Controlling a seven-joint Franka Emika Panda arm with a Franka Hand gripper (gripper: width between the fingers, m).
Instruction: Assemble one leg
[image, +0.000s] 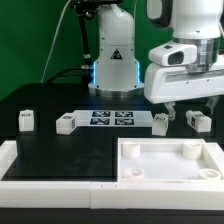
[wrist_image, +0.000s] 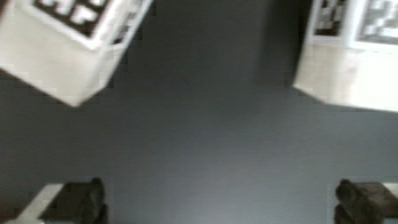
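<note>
Several white legs lie on the black table: two at the exterior view's left (image: 27, 121) (image: 66, 124) and two at its right (image: 160, 122) (image: 198, 121). My gripper (image: 182, 106) hangs just above the table between the two right legs. In the wrist view the gripper (wrist_image: 217, 200) is open and empty, with dark fingertips (wrist_image: 71, 200) far apart. That view shows one tagged leg (wrist_image: 71, 45) and a second leg (wrist_image: 352, 55) on either side, with bare table between them. The large white tray (image: 128, 148) with corner sockets lies in front.
The marker board (image: 110, 119) lies flat in the middle of the table between the two pairs of legs. A white raised border (image: 40, 170) runs along the front left. The robot's base (image: 112, 60) stands on the table, at its back.
</note>
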